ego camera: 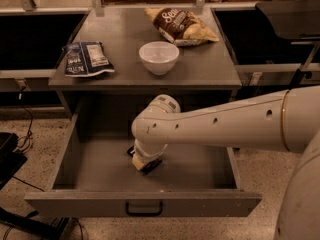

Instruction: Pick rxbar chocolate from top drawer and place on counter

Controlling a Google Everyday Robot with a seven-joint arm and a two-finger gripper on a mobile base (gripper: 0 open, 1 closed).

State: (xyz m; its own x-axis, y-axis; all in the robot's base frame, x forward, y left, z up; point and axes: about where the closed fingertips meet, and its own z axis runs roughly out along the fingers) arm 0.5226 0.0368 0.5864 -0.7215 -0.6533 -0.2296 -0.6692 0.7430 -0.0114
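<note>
Presently, tool (142,163) low on floor of open top drawer (100,169), whether clamped cannot be told, dark edge beneath it seemingly rxbar chocolate (152,166), worktop (125,39) above carrying white bowl (158,57), blue-white bag (87,59), brown chip bag (180,26).

Your arm (225,126) reaches in from the right, bends sharply at the wrist (155,129), and points your gripper (143,162) straight down, low inside the top drawer (95,166), near its floor.
</note>
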